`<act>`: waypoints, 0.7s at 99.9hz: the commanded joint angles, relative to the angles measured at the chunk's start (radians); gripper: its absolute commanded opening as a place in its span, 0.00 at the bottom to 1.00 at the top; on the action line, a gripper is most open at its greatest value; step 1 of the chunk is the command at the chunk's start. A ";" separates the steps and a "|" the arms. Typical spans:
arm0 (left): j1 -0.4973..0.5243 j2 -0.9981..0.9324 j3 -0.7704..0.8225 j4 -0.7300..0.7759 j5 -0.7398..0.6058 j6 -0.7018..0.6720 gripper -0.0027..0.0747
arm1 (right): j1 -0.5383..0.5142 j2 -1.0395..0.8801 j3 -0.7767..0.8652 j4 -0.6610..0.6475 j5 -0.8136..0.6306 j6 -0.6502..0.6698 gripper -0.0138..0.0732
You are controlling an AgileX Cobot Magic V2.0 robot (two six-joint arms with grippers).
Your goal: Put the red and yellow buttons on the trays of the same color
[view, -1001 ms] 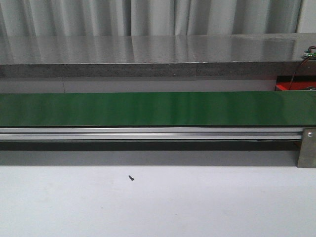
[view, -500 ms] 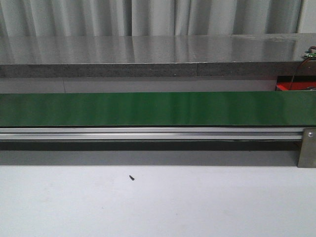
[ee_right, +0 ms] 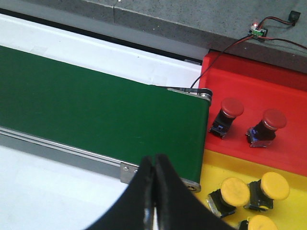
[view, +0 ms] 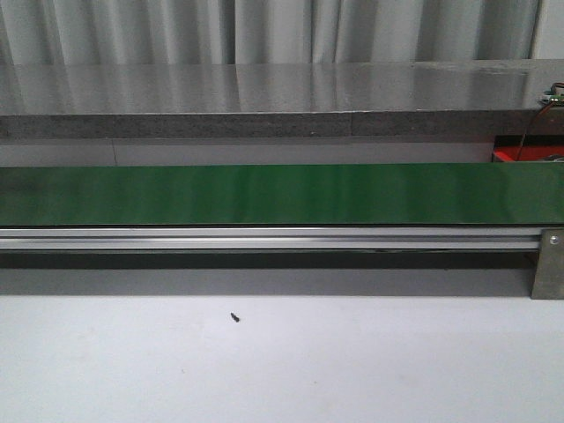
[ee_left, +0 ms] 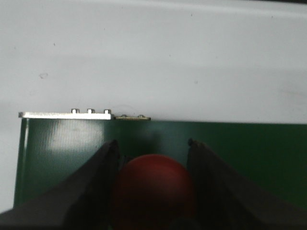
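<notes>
over the green belt (ee_left: 240, 158) your left gripper (ee_left: 152, 149) has its jaws spread around a red button (ee_left: 152, 189), the front view is unchanged, and the right gripper (ee_right: 154, 165) hangs closed and empty beside the trays.

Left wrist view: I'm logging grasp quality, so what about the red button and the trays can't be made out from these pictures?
- Red button, left wrist view: lower part cut off by the frame edge; contact with the fingers too dark to judge.
- Yellow tray, right wrist view: third yellow button cut off by the frame edge.
- Red tray, front view: only a sliver shows behind the green belt.
- Front view: neither arm appears.
</notes>
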 commanded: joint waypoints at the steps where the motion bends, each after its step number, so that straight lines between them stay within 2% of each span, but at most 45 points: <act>1: -0.004 -0.074 0.003 -0.013 -0.031 0.004 0.24 | -0.001 -0.003 -0.025 0.016 -0.058 -0.009 0.05; 38: -0.005 -0.178 0.162 0.002 -0.162 0.005 0.24 | -0.001 -0.003 -0.025 0.016 -0.058 -0.009 0.05; 70: -0.005 -0.187 0.265 0.002 -0.268 0.006 0.24 | -0.001 -0.003 -0.025 0.016 -0.058 -0.009 0.05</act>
